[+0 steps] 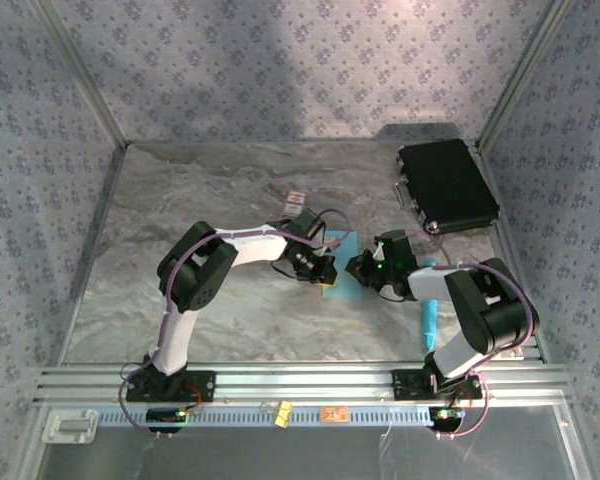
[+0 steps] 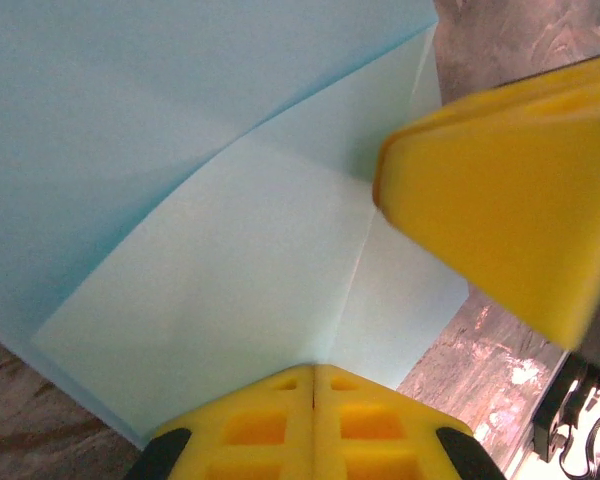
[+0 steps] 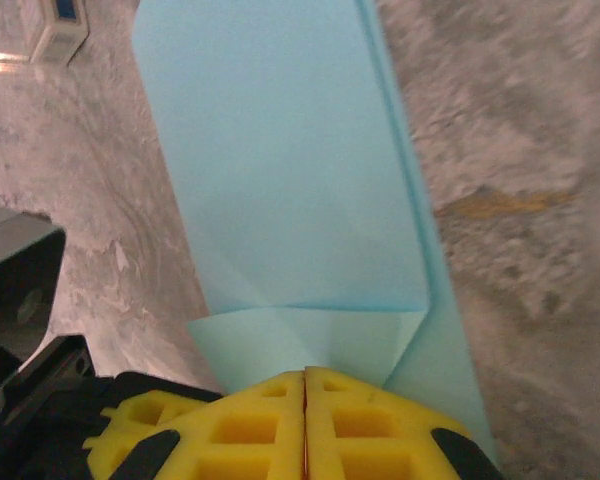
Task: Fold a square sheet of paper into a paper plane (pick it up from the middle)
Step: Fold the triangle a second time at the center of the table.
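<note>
The light-blue sheet of paper (image 1: pixel 336 288) lies on the marbled table between my two grippers, partly folded with creases and flaps showing. In the left wrist view the paper (image 2: pixel 210 250) has a folded flap, and my left gripper (image 2: pixel 313 366) is shut, its tips resting at the end of a crease. A yellow finger of the right gripper (image 2: pixel 500 220) presses on the same sheet from the right. In the right wrist view my right gripper (image 3: pixel 305 370) is shut with its tips on a small folded flap of the paper (image 3: pixel 280 190). From above, the left gripper (image 1: pixel 325 272) and right gripper (image 1: pixel 358 270) nearly meet.
A black case (image 1: pixel 445 185) lies at the back right. A small white card with red marks (image 1: pixel 297 202) sits behind the grippers, and again as the card (image 3: pixel 60 25). A slim cyan stick (image 1: pixel 427 315) lies beside the right arm. Patterned walls enclose the table.
</note>
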{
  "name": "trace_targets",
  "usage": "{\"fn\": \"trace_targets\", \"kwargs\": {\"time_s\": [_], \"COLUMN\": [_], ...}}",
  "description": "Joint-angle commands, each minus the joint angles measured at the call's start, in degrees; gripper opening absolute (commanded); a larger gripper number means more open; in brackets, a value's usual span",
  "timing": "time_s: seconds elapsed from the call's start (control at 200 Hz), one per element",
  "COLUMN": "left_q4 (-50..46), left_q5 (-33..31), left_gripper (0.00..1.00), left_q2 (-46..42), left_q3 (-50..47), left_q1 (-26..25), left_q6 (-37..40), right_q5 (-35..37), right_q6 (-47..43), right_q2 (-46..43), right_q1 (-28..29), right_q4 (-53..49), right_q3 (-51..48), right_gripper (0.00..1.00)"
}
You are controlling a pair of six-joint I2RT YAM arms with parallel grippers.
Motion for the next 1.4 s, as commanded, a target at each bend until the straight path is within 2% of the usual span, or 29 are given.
{"fn": "trace_targets", "kwargs": {"time_s": [0.0, 0.06, 0.19, 0.375, 0.605, 0.865, 0.949, 1.199, 1.394], "left_q4": [-4.3, -4.4, -4.6, -3.6, -3.7, -4.0, -4.2, -4.9, -5.2], "left_q5": [-3.2, -3.4, -3.5, -2.4, -2.9, -2.8, -2.2, -1.4, -1.3], "left_gripper": [0.02, 0.02, 0.02, 0.00, 0.00, 0.00, 0.00, 0.01, 0.02], "left_q2": [0.3, 0.2, -0.2, 0.6, 0.3, -0.4, -0.7, -0.6, -1.2], "left_q3": [-2.0, -2.1, -2.3, -3.1, -4.0, -4.3, -4.2, -3.7, -3.6], "left_q1": [0.0, 0.0, 0.2, 0.6, 0.9, 0.9, 0.9, 0.9, 0.9], "left_q6": [1.3, 1.3, 1.4, 1.4, 1.4, 1.9, 2.3, 3.1, 3.3], "right_q5": [-0.5, 0.2, 6.4, 2.4, 2.5, 3.3, 1.5, -2.2, 0.3], "right_q6": [-1.8, -1.1, -1.3, -1.3, -3.3, -6.6, -7.0, -4.9, -4.8], "right_q2": [1.6, 3.1, 4.0, 6.3, 4.4, -4.5, -5.2, 3.3, 9.2], "right_q1": [2.2, 2.9, 1.4, -6.4, -10.1, -8.6, -7.2, -2.6, -3.1], "right_q4": [-0.8, -0.2, -7.6, -2.5, -4.7, -10.0, -10.5, -6.0, -7.6], "right_q3": [1.2, 1.3, 0.8, 0.1, 2.6, 3.0, 3.6, 7.2, 8.4], "right_gripper": [0.08, 0.08, 0.06, 0.07, 0.07, 0.09, 0.09, 0.08, 0.05]}}
